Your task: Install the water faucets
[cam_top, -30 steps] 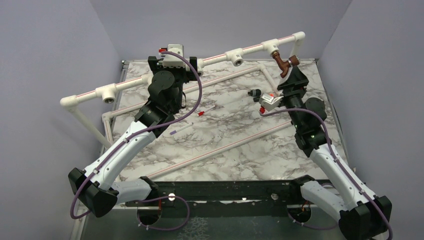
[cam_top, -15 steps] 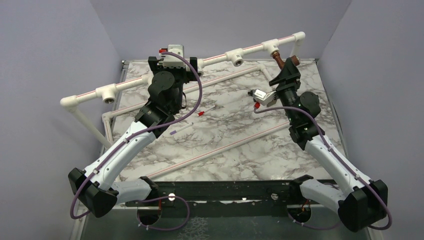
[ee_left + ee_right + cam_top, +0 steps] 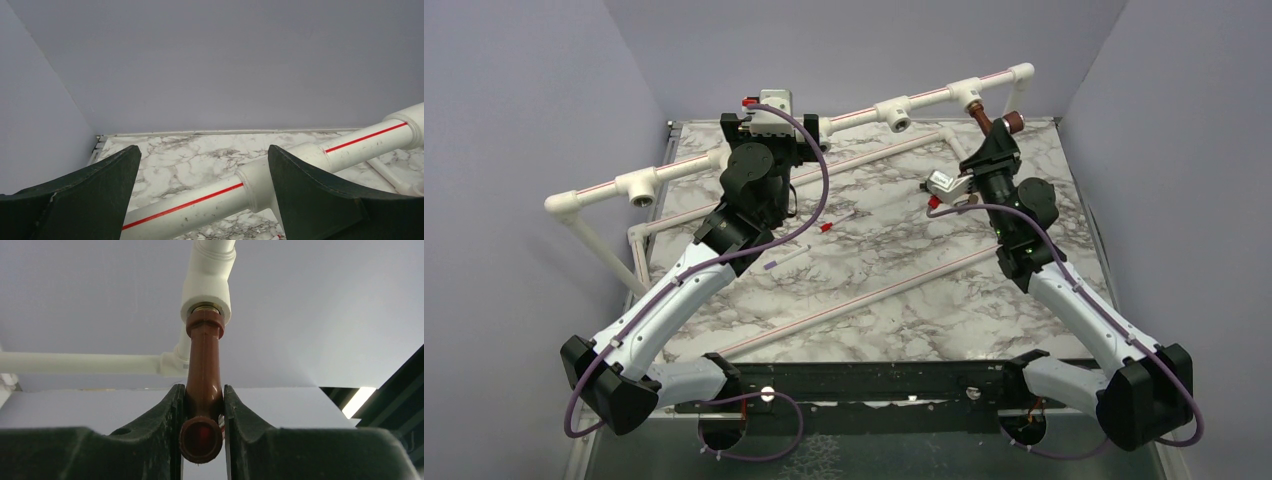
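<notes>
Swung up and leftward since a second ago, the right arm (image 3: pixel 1064 290) now reaches the upper right of the top view. Marble tabletop (image 3: pixel 894 290) fills the middle of that view, and the white pipe frame (image 3: pixel 924 97) runs across its upper part. At upper centre the left arm (image 3: pixel 684 290) holds the left tool (image 3: pixel 202 150) spread wide, the pipe showing between its fingers. The right tool (image 3: pixel 202 410) is clenched on the water faucet (image 3: pixel 204 365), whose top sits in a white fitting (image 3: pixel 207 285) near the frame's upper right end.
</notes>
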Motion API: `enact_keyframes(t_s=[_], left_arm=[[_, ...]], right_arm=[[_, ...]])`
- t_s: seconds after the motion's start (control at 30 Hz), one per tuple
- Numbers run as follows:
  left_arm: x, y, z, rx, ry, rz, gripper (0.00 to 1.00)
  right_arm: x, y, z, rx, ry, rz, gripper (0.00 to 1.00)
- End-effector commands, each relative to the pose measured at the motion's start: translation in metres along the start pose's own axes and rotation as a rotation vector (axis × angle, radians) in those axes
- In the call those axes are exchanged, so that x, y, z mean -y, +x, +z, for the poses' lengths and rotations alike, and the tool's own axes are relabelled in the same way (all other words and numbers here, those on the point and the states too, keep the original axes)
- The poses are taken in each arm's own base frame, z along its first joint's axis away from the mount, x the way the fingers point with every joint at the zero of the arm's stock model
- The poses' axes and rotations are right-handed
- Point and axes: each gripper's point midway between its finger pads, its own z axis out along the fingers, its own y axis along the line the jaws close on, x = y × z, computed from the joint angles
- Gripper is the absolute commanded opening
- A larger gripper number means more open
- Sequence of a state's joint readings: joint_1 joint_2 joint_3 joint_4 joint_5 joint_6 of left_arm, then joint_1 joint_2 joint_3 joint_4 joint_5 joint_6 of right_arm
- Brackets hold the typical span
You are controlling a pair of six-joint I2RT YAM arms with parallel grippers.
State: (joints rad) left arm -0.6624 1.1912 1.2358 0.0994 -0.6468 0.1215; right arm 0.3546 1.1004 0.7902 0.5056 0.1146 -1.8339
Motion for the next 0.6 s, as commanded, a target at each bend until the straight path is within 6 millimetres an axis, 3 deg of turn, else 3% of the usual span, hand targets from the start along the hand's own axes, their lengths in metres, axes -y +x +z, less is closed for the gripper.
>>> enact_keyframes(t_s=[0.0, 0.13, 0.3, 0.57], left_arm=[[0.009, 0.052, -0.004, -0.143, 0.029, 0.125, 0.99], [0.009, 0.053, -0.004, -0.144, 0.032, 0.125, 0.99], [0.010, 0.053, -0.004, -0.146, 0.034, 0.123, 0.99], [0.011, 0.053, -0.004, -0.146, 0.038, 0.121, 0.99]], right_arm=[[0.027, 0.012, 0.000, -0.053, 0.093, 0.108, 0.23], [0.025, 0.012, -0.001, -0.046, 0.102, 0.212, 0.02], [0.028, 0.003, -0.005, 0.023, 0.130, 0.446, 0.01], [0.045, -0.007, -0.008, 0.100, 0.190, 1.014, 0.01]])
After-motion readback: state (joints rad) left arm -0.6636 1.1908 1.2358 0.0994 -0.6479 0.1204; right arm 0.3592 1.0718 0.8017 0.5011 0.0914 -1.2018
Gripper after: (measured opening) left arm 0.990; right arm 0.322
